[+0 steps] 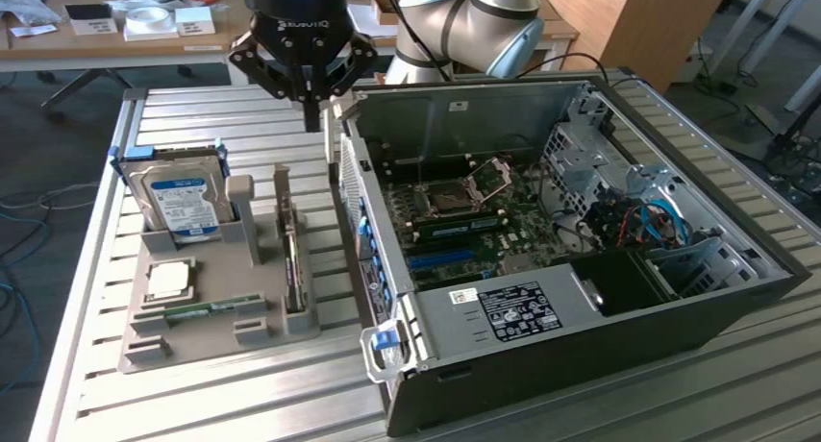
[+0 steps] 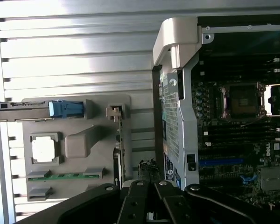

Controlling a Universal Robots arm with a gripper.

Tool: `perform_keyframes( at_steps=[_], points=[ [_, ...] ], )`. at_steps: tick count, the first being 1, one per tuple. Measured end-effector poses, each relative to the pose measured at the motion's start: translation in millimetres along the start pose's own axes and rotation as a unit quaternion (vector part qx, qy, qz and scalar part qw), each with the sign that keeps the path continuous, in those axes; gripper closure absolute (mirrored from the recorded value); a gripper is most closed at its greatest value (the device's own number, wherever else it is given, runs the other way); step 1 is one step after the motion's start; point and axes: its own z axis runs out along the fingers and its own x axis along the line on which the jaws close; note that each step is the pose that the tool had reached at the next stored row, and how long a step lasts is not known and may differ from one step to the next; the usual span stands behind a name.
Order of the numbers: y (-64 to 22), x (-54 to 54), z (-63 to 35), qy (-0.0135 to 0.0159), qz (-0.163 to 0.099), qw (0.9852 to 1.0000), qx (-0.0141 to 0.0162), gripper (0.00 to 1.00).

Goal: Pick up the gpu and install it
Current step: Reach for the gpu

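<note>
Shut tip to tip on nothing, the jaws belong to the gripper, marked ROBOTIQ. It hangs above the gap between the grey parts holder and the open computer case. The gpu stands on edge in the holder's slot nearest the case. A blue-labelled hard drive, a processor and a green memory stick sit beside it.

Pincer pointing straight down, fingertips pressed together, silver arm folded behind it
</note>
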Motion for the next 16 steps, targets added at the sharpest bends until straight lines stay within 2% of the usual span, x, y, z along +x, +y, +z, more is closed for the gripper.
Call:
perform_keyframes(
  at_steps=[16],
  points=[
    [-0.6,7.3,-0.2,0.0,0.0,1.0,0.0,0.89]
  ],
)
